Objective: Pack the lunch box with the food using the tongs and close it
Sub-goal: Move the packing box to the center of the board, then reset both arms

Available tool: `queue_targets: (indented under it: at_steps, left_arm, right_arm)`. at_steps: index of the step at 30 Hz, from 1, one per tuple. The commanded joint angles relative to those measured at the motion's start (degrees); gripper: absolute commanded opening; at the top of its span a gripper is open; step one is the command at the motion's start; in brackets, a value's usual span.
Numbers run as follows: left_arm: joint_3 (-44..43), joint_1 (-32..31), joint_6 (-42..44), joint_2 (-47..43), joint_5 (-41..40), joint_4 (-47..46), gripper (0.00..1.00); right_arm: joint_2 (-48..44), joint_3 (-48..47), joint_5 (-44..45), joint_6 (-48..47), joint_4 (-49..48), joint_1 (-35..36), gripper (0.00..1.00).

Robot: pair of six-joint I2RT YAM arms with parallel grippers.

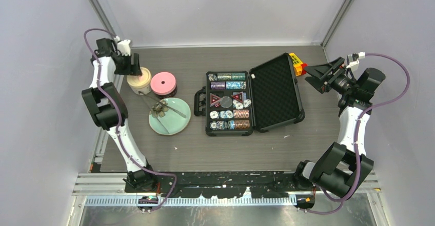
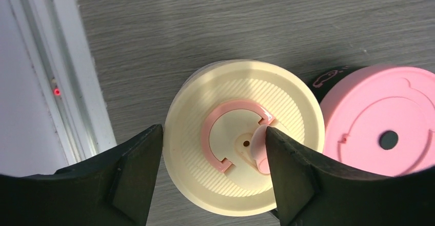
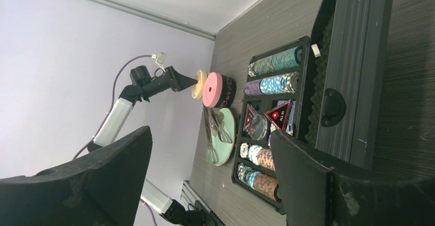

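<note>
Bright, even light falls from overhead, and shadows on the grey surface (image 1: 231, 149) are faint and short. On the cream lid (image 2: 287, 98) a small glare marks the pink ring (image 2: 215, 121) at 1 o'clock. The left pincer (image 2: 213, 130) and right pincer (image 3: 210, 132) look dark and soft-edged at 6 o'clock.

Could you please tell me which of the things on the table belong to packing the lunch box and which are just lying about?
For the job:
- cream-lidded tub
- pink-lidded tub
- tongs, lying on the mint-green plate

Lying about:
- black case of poker chips, standing open
</note>
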State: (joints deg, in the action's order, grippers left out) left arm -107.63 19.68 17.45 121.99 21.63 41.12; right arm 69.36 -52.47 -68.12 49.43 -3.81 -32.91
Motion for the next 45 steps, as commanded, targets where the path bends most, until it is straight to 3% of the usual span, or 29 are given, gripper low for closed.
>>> queue_targets:
  at_steps: [1,14,19,26,32,37,40,45]
  left_arm:
    - [3.92,-1.41,5.32,-0.82,-0.84,6.39,0.72]
    - [19.36,-1.36,12.37,-12.36,-6.23,4.22,0.74]
    - [16.96,-1.34,10.73,-12.43,-5.4,5.07,0.85]
    - [10.47,-1.28,7.28,-13.61,-4.1,6.83,0.91]
    - [5.29,-1.36,2.21,-18.82,-1.16,12.35,1.0]
    - [2.71,-2.23,-0.45,-24.06,3.78,19.35,1.0]
    - [9.21,-5.92,-1.88,-30.67,1.87,17.35,1.0]
    - [23.4,-13.06,-7.3,-44.77,-3.59,10.11,1.0]
  right_arm:
    - [-2.1,-0.67,-0.52,-1.33,-1.55,0.03,0.89]
    - [-2.6,-0.71,-0.7,-1.16,-1.51,0.03,0.89]
    - [-2.9,-0.62,-0.61,-1.21,-1.55,0.2,0.89]
    - [-3.95,-0.78,-0.53,-2.64,-0.08,0.68,0.89]
    - [-3.87,-8.64,2.63,-21.67,22.64,4.09,0.89]
    - [-2.41,-16.49,11.97,-37.78,40.06,12.38,0.9]
    - [-2.13,-19.18,21.49,-44.52,46.74,19.75,0.9]
    - [-3.42,-17.72,29.2,-48.01,47.98,26.55,0.9]
